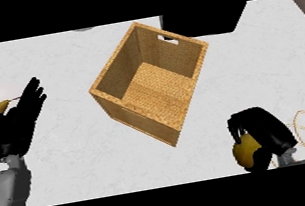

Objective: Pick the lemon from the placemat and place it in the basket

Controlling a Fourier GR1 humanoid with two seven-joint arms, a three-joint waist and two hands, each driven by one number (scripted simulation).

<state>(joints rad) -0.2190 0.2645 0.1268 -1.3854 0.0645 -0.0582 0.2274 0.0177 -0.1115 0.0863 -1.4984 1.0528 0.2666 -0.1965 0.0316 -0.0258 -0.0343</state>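
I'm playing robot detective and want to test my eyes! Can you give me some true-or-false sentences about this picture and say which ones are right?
1. The right hand is curled round the lemon. True.
2. The lemon is already inside the basket. False: it is in the right hand, at the view's lower right, outside the basket.
3. The left hand is open, fingers up. True.
4. The left hand is gripping the basket. False: it rests at the view's left, apart from the basket.
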